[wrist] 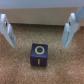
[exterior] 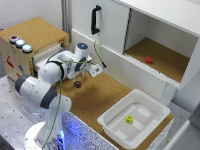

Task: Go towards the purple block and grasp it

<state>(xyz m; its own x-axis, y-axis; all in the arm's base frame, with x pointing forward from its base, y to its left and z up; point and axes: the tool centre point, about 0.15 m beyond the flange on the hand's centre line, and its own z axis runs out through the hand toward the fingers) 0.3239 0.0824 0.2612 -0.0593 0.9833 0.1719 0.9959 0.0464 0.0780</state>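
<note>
My tool (wrist: pixel 38 30) hangs released above the desk (exterior: pixel 107 97), fingers straddling the purple block (wrist: pixel 39 54), which lies just ahead, untouched.

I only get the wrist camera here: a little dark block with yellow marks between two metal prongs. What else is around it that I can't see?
Observer: The purple block sits alone on a cork-covered table, with the gripper just above it and open.
Operator: Is it the only block?
Observer: No. A yellow block lies in a white tray toward the exterior view's right.
Operator: Any more?
Observer: A red block sits inside an open cabinet compartment behind the table.
Operator: Anything on the other side?
Observer: A cork-topped box with three round buttons stands at the exterior view's left.
</note>
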